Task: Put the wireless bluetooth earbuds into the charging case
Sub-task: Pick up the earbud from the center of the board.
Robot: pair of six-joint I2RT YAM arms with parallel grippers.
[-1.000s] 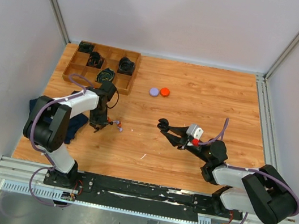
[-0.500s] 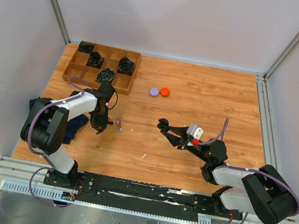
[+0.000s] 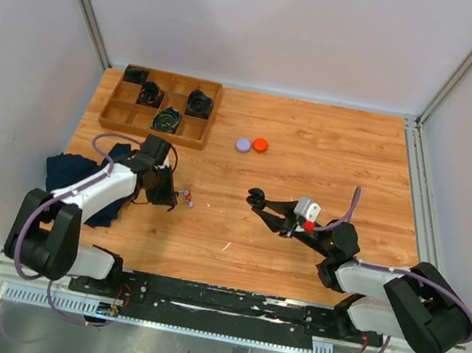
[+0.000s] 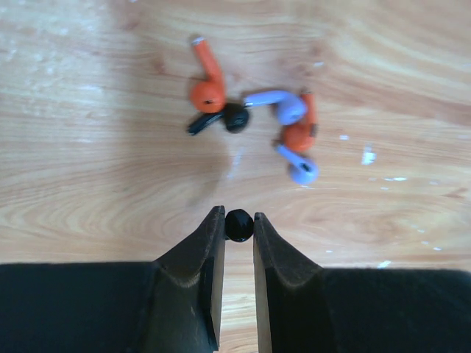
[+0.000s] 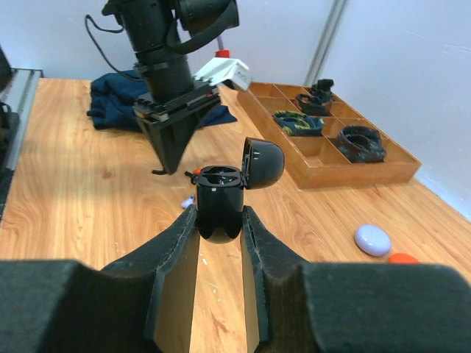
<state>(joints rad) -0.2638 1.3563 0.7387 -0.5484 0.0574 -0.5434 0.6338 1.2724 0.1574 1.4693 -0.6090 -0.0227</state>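
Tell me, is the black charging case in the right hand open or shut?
Open. The charging case, clamped upright in the right hand, has its lid flipped back, exposing the top.

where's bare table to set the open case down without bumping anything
Bare wood: the far right stretch from the orange round case to the table edge, and the near middle strip between the loose earbuds and the right gripper holding the charging case. Crowded: the left, with tray, dark cloth and left gripper pinching a black earbud.
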